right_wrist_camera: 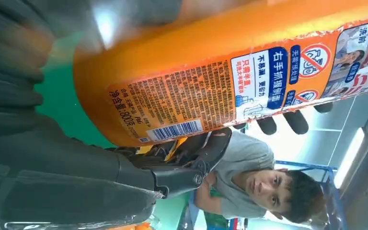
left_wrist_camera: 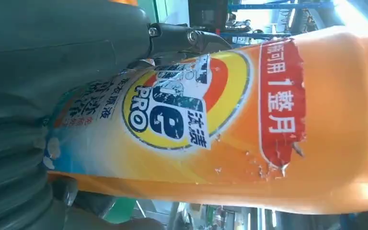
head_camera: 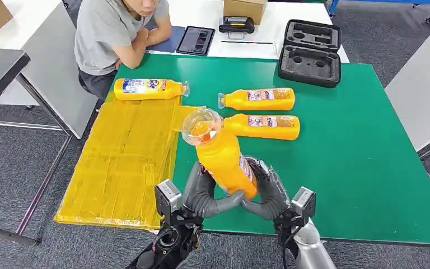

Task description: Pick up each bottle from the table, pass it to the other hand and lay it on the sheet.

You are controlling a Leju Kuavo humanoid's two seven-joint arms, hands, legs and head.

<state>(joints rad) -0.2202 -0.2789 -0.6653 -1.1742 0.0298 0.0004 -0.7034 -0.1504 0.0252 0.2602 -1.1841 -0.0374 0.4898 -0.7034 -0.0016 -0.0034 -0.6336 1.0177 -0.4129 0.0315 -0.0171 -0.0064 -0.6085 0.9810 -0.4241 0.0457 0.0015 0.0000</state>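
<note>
We see an orange bottle (head_camera: 224, 157) raised above the near edge of the green table (head_camera: 364, 162), tilted with its clear cap toward the yellow sheet (head_camera: 123, 162); both hands are around it at once — the left hand (head_camera: 204, 193) open, from the sheet side, the right hand (head_camera: 266, 193) closed on it from the other, their thumbs meeting under its base; how firmly the right one grips we cannot tell, since the bottle hides the inner fingers. In the left wrist view the torn red-and-yellow label fills most of the frame; in the right wrist view dark fingertips (right_wrist_camera: 294, 122) curl round the far side of the glossy plastic, beside a barcode and small print too fine to read. One bottle (head_camera: 148, 88) lies along the sheet's far edge; two more bottles (head_camera: 260, 112) lie side by side on bare green felt, near the raised one's cap. A seated person (head_camera: 117, 33) leans at the far corner — the head is cut off by the frame; a black foam case (head_camera: 311, 53) rests at the far edge. Open green surface stretches to the right.
</note>
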